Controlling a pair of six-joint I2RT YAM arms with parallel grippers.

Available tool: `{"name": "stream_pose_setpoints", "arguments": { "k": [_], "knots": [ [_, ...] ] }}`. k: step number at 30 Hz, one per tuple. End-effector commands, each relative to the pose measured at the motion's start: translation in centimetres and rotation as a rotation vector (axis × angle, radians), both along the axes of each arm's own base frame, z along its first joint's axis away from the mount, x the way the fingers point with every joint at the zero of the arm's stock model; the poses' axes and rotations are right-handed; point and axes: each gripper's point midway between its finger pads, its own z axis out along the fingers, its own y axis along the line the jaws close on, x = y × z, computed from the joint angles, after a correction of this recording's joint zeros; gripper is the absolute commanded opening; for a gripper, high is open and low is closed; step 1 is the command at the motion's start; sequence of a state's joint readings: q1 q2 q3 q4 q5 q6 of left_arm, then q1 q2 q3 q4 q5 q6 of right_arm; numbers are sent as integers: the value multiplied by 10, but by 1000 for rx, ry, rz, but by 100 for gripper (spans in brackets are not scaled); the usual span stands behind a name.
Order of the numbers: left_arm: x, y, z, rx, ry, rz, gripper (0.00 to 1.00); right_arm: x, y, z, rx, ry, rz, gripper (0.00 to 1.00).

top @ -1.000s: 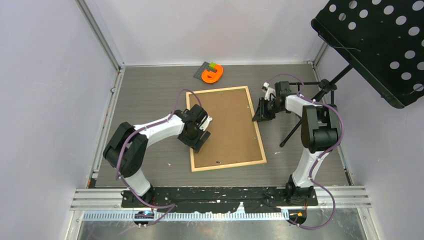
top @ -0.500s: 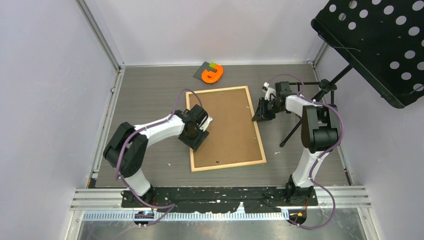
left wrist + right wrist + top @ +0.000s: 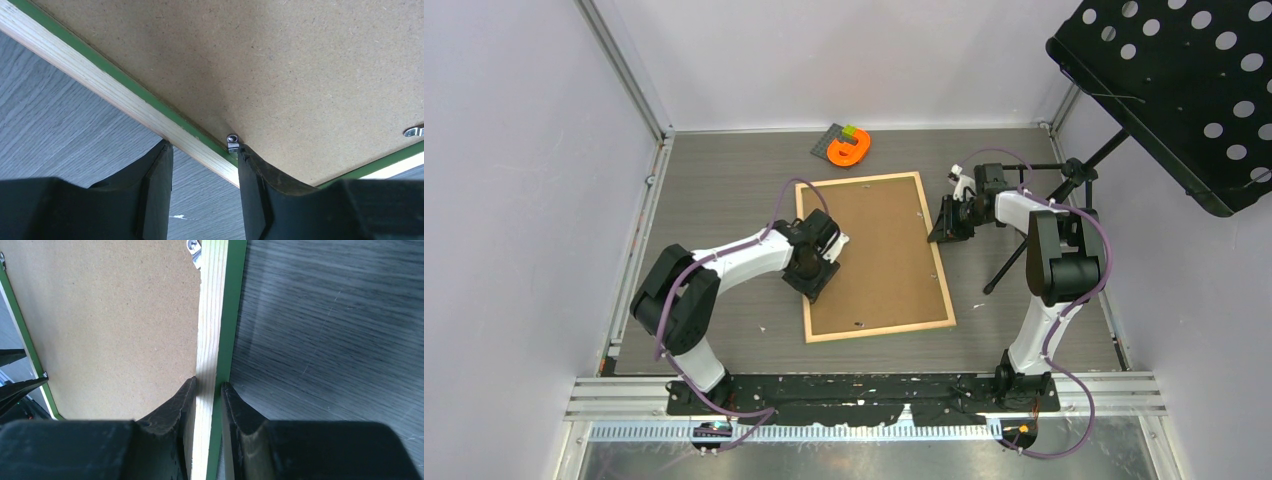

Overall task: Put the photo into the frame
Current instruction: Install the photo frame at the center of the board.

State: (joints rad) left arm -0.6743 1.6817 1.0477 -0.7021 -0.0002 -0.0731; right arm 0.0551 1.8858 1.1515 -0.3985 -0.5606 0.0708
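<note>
Centrally on the grey table (image 3: 724, 190), the frame (image 3: 882, 331) lies pale side up, its long axis running top to bottom and leaning slightly left. A brown backing board (image 3: 879, 250) fills it. The right gripper (image 3: 208, 382) pinches the right rail narrowly. The left gripper (image 3: 204, 146) has its jaws apart astride the left rail, one finger (image 3: 255, 190) beside a metal tab (image 3: 232, 141).

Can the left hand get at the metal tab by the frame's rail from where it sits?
Probably yes. The left hand straddles the frame rail, and one fingertip sits right beside the metal tab with nothing between them.
</note>
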Motion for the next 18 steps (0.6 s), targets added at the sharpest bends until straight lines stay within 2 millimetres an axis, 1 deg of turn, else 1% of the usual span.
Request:
{"name": "stream_pose_setpoints", "arguments": {
  "k": [1,4,11,12,13,18],
  "knots": [
    [-2,0,4,-14,-4,-43,38,10,5,12,37,-48,2,6],
    [-5,2,0,-6,27,-55,32,8,6,11,41,-45,2,6],
    [-3,2,2,-8,20,-61,28,6,6,11,45,-47,4,6],
    [-2,2,2,-7,19,-63,26,6,6,11,44,-47,5,6],
    [-2,2,3,-9,19,-63,23,6,6,10,44,-46,5,6],
    [2,-3,11,-36,-8,-65,1,6,5,8,38,-46,3,6]
  ]
}}
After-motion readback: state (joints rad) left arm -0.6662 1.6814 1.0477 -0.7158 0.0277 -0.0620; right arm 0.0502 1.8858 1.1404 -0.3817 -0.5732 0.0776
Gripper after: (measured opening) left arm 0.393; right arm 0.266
